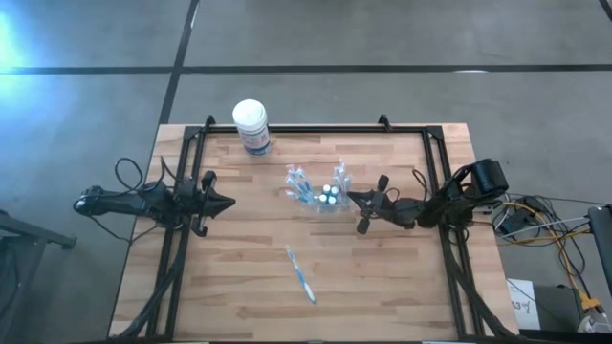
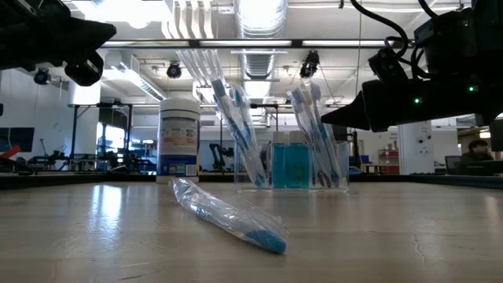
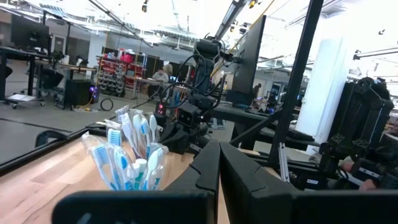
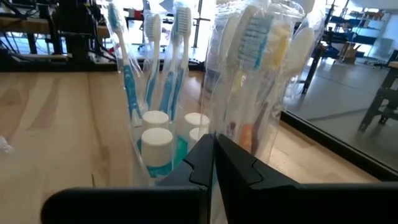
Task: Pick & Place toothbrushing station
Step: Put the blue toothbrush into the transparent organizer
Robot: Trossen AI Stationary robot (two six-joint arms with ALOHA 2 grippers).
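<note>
The toothbrushing station [image 1: 317, 203] is a clear plastic holder standing on its base at the table's middle. It holds several wrapped blue-and-white toothbrushes and small white-capped tubes, and it also shows in the low view [image 2: 292, 165]. My right gripper [image 1: 350, 198] is shut, level, with its tips right at the holder's right side [image 4: 134, 152]. My left gripper [image 1: 229, 203] is shut and empty at the table's left, pointing toward the holder [image 3: 127, 155]. A single wrapped toothbrush [image 1: 301, 274] lies flat on the table nearer the front edge. My right gripper's shut fingertips [image 4: 205, 155] stand level against or just short of the holder's right wall, coming from the table's right. I cannot tell whether they touch it. The holder stands upright on the table.
A white-lidded round canister [image 1: 251, 126] with a blue label stands near the far edge, left of centre. Black frame rails [image 1: 316, 129] run along the table's far edge and both sides. The loose wrapped toothbrush also shows in the low view [image 2: 228, 214].
</note>
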